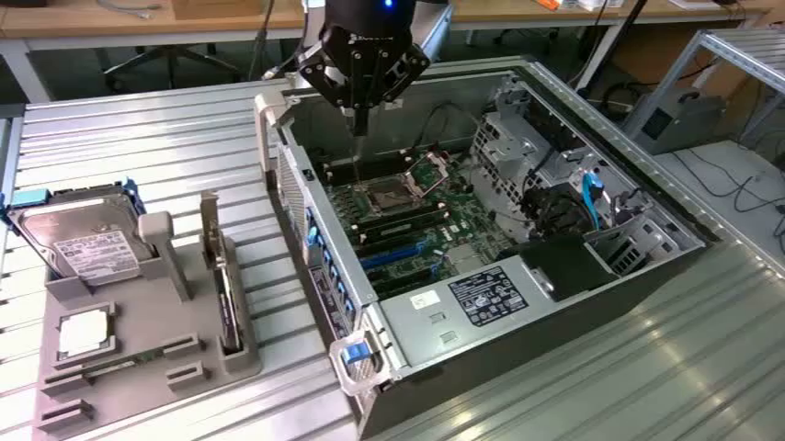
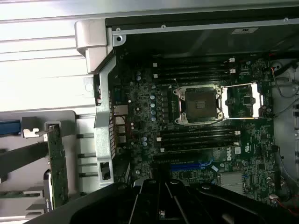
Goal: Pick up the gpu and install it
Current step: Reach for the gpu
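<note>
The gpu (image 1: 224, 287) stands on edge in a slot of the grey holder (image 1: 153, 354) at the exterior view's left, a thin dark card with a pale bracket at its far end. In the wrist view the gpu (image 2: 58, 168) shows its green board face and metal bracket. My gripper (image 1: 359, 124) hangs shut and empty over the far end of the open computer case (image 1: 405, 344), above the motherboard (image 1: 411, 207). It is well apart from the gpu. In the wrist view the gripper (image 2: 161, 198) sits at the bottom edge, below the blue expansion slot (image 2: 191, 165).
A silver hard drive (image 1: 80, 243) in a blue-edged frame leans in the holder, with a processor chip (image 1: 84, 333) in front of it. The open processor socket (image 2: 198, 105), memory slots and cables lie inside the case. Ribbed metal table (image 1: 147, 138) surrounds both.
</note>
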`<state>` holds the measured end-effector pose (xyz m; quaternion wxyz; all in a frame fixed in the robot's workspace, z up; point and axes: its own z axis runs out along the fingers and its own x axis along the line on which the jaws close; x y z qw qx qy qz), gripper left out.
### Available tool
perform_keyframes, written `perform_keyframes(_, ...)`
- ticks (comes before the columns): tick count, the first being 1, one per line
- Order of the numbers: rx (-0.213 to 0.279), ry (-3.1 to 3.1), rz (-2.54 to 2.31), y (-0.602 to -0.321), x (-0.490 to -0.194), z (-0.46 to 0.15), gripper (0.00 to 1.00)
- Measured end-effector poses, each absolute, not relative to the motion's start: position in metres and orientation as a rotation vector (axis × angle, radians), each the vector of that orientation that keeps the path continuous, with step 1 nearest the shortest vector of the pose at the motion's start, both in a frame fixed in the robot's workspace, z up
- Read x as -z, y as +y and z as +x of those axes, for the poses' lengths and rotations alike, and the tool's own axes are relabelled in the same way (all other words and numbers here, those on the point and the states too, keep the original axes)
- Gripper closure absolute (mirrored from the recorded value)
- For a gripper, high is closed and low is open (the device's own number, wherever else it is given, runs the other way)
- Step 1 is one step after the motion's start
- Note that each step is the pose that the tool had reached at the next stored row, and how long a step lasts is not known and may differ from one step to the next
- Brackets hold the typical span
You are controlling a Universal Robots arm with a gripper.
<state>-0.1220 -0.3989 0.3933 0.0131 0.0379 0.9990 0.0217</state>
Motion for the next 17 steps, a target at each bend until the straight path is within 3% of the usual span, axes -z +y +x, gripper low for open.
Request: perform_keyframes(17,-0.068,3.112,0.118,-0.399,-0.3933,-0.1318,0.89)
